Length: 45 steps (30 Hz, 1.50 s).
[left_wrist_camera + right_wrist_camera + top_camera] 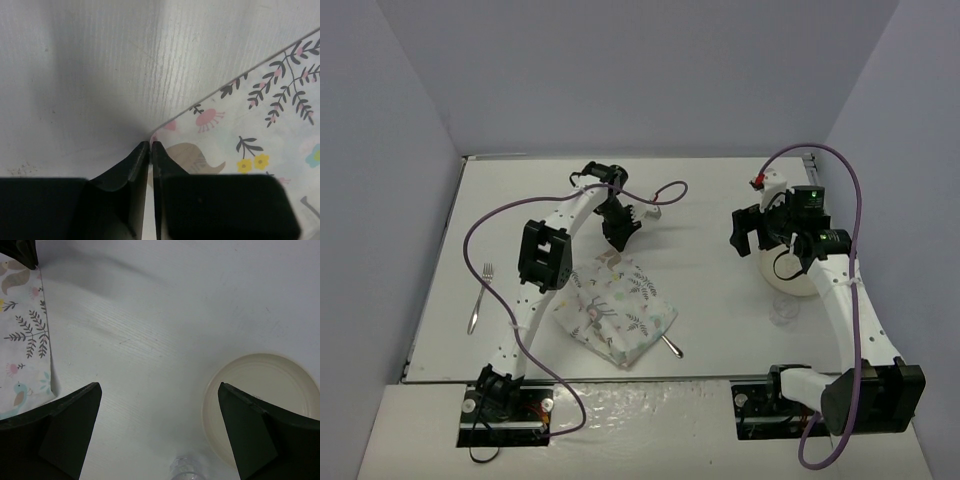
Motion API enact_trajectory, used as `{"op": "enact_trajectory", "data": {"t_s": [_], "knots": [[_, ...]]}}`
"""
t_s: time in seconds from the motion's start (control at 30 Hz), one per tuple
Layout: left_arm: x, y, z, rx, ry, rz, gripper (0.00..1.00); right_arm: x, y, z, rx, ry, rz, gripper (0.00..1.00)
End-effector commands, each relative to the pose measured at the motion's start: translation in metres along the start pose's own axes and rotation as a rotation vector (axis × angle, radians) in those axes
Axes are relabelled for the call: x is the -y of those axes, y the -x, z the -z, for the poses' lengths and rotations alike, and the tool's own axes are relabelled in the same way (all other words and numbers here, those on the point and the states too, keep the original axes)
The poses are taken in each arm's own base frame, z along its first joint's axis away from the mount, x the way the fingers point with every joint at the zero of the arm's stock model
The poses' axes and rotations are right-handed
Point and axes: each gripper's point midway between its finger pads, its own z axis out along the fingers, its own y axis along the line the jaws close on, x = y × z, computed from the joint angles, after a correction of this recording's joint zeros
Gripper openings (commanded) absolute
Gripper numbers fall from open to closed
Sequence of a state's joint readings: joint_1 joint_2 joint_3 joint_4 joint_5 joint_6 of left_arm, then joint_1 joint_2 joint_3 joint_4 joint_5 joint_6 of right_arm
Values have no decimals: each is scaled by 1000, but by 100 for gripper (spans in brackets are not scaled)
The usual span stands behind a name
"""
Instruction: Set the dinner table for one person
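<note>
Jaws at left tight on mat [260,130] corner (right jaws wide apart, empty)

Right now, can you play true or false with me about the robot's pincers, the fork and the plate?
1. The left pincer is wide open. False: it is shut, with its tips right at a corner of the animal mat.
2. The right pincer is open. True.
3. The fork lies on top of the mat. False: it lies on the bare table, left of the mat.
4. A cream plate sits on the table beside the right pincer. True.
5. The right pincer is holding the plate. False: it holds nothing.
</note>
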State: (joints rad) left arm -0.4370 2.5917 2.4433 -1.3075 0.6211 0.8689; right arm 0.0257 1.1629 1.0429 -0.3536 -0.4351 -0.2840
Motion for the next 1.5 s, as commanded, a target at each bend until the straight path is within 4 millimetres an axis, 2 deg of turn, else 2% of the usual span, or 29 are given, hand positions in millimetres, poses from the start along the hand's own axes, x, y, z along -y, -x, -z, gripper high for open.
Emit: {"op": "enact_trajectory", "data": {"t_s": [0.0,0.17,0.27,0.4,0.47,0.53,0.6,0.67,0.73,0.87,0.97,1.07,1.27,1.47], "knots": [[50,-64,-31,-241,-238,202,2,3,18,1,70,-4,8,100],[34,-56,-28,-209,-118,220,0,1,21,2,78,1,5,100],[16,-42,-8,-155,55,228,0,-1,22,4,85,6,3,100],[13,-9,49,-49,223,198,0,-12,29,2,86,56,10,100],[18,13,89,21,316,174,0,-23,38,-4,80,109,21,100],[26,29,122,79,391,155,0,-38,55,-9,82,185,36,100],[36,40,150,121,447,138,0,-59,62,-15,65,291,46,100],[45,49,176,165,502,139,0,-81,57,-29,5,392,54,100],[51,52,190,179,540,138,0,-100,60,-36,-22,462,95,100],[72,58,223,233,609,130,0,-147,38,-63,-141,583,192,100],[82,57,236,264,638,118,0,-178,30,-73,-181,637,277,100],[94,51,236,274,620,118,0,-210,21,-86,-238,687,349,100],[117,43,238,290,598,88,0,-233,35,-122,-234,675,454,100],[147,39,249,341,563,53,0,-234,75,-142,-97,644,570,100]]}}
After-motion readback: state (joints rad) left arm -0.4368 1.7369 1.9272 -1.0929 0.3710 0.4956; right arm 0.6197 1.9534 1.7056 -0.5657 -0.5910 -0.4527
